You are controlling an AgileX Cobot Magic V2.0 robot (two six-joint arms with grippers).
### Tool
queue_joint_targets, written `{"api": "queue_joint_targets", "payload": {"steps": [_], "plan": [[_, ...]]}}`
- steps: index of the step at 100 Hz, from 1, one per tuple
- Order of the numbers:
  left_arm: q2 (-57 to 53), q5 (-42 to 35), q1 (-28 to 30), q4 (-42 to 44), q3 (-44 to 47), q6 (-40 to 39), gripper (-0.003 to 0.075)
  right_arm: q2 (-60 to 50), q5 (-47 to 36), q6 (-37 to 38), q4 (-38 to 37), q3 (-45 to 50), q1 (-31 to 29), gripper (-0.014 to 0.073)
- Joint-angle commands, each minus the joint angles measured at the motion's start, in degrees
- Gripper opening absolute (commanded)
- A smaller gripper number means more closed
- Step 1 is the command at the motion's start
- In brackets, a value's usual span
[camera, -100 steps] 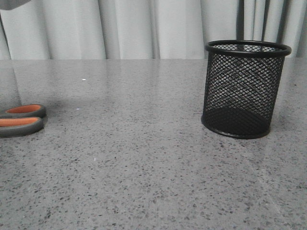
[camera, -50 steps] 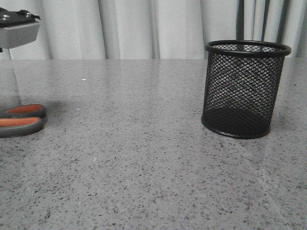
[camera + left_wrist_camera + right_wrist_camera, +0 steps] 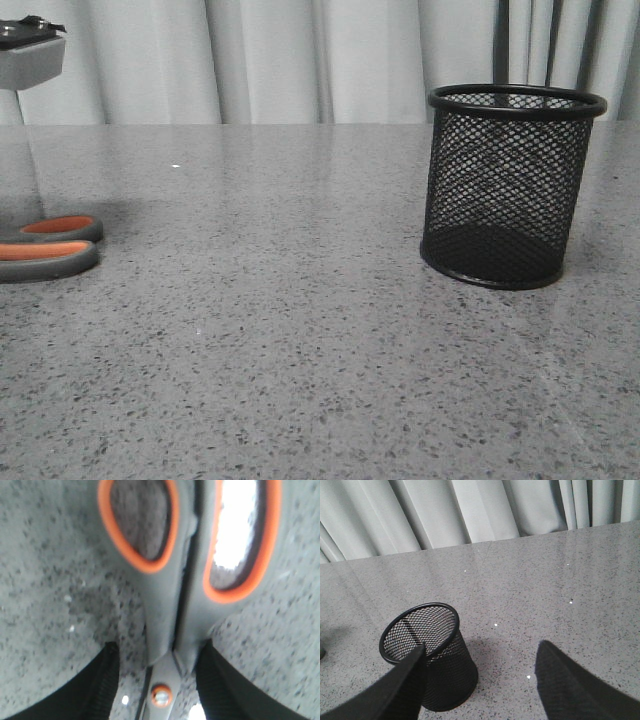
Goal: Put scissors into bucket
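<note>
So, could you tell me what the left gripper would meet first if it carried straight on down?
Probably the scissors with dark grey, orange-lined loop handles: the left gripper straddles their neck by the orange pivot, on the speckled grey table.

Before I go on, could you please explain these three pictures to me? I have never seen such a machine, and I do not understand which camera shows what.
This is a robot with two arms. One picture looks forward over a grey speckled table; the other two come from cameras on the wrists. On the table lie scissors with dark grey, orange-lined handles and a black wire-mesh bucket, upright and empty. The left gripper has a finger on each side of the scissors near the pivot; nothing is lifted. The right gripper is open, holding nothing, above the bucket.
</note>
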Motion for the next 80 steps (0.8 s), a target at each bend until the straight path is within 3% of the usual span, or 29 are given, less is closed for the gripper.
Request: {"api": "queue_joint_targets", "payload": {"steps": [1,21,48,60,67,80], "plan": [[-0.8,-0.6,-0.1,-6.2,-1.3,0.7,0.0337,1.0,-4.1,-0.6,-0.1,-1.5,-0.3,0.0419],[-0.7,1.1,-0.1,-8.0,-1.1,1.7,0.0315,1.0,-1.7,-0.6,1.2,-1.5,-0.3,0.0419],[-1.2,2.4,-0.3,-12.5,-1.1,1.3,0.0043,1.0,-1.4,-0.6,8.0,-1.5,-0.3,0.0419],[-2.8,-0.1,-0.3,-14.7,-1.1,1.3,-0.002,1.0,0.5,-0.9,10.9,-2.4,-0.3,0.0419],[-4.5,-2.8,-0.3,-16.4,-1.2,1.3,-0.002,1.0,2.4,-6.2,16.2,-3.9,-0.2,0.0419],[-9.0,-8.6,-1.2,-19.5,-2.9,1.3,-0.002,1.2,5.8,-27.8,38.4,-7.0,0.2,0.0419]]}}
